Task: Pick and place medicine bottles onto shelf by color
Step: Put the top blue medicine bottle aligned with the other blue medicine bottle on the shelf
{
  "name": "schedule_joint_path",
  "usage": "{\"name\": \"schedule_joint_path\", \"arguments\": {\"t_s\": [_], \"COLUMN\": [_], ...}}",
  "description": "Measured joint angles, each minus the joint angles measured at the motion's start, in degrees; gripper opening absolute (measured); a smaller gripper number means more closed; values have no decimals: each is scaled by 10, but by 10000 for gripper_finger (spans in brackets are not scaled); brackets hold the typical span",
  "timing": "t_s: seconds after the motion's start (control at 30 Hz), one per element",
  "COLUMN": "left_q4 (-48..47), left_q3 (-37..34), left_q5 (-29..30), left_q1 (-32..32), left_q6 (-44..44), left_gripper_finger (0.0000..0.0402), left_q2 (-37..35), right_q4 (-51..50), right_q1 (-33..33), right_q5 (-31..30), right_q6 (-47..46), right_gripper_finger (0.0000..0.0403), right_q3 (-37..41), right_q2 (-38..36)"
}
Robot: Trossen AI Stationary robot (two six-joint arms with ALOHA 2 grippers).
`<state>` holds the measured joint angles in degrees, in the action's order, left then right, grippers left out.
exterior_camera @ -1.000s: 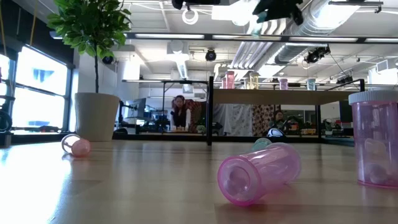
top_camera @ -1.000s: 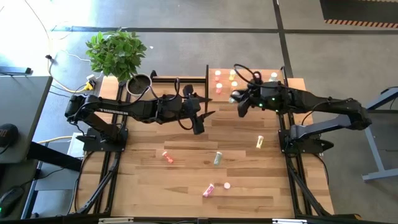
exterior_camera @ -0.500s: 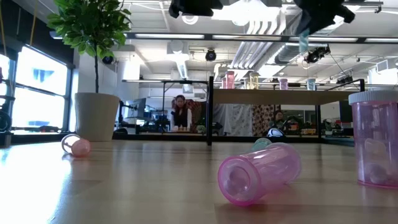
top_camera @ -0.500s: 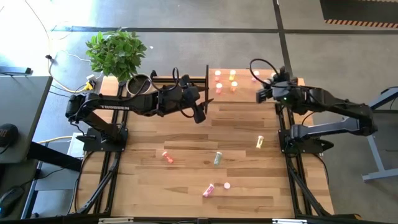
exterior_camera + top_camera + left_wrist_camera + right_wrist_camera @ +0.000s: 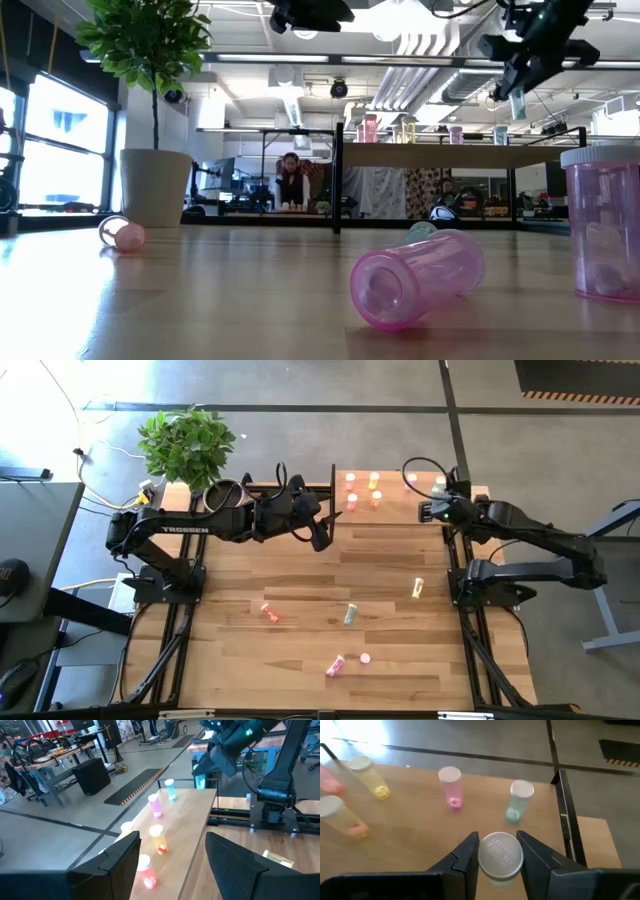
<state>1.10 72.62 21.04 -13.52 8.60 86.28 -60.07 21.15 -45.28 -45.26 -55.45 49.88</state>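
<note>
My right gripper [image 5: 428, 512] hovers over the right part of the light-wood shelf [image 5: 392, 515], shut on a pale green medicine bottle [image 5: 517, 105] with a white cap. Several red-orange, yellow, pink and green bottles [image 5: 451, 787] stand upright on the shelf. My left gripper [image 5: 325, 532] stands open and holds nothing, just left of the shelf's black panel [image 5: 332, 495]. On the tabletop lie an orange-red bottle [image 5: 268, 611], a green one [image 5: 350, 615], a yellow one [image 5: 418, 588] and a pink one [image 5: 335, 665]. My right gripper pinches the green bottle between its two fingers [image 5: 467, 855], at the cap end [image 5: 500, 865]. The fingers slant down from the table's right side. The bottle hangs below them, a little tilted, clear of the shelf [image 5: 420, 835].
A potted plant [image 5: 190, 445] stands at the table's far left corner. In the low view a pink bottle [image 5: 415, 275] lies close in front and another [image 5: 605, 225] stands upright at the right. Bare tabletop lies between the arms and the fallen bottles.
My right gripper has carried the green bottle toward the table's right edge over the shelf, sinking a little and turning as it went. My left gripper, still open, has swung toward the far edge, up to the shelf's black panel.
</note>
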Motion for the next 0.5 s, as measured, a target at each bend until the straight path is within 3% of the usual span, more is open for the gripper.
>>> {"name": "schedule_joint_path", "arguments": {"t_s": [0.5], "left_q4": [0], "left_q3": [0], "left_q5": [0], "left_q1": [-1], "left_q6": [1], "left_gripper_finger": [214], "left_q2": [0], "right_q4": [110], "right_q1": [7], "right_q5": [-102], "right_q6": [-59], "right_gripper_finger": [99], "right_q3": [119], "right_q2": [-16]}}
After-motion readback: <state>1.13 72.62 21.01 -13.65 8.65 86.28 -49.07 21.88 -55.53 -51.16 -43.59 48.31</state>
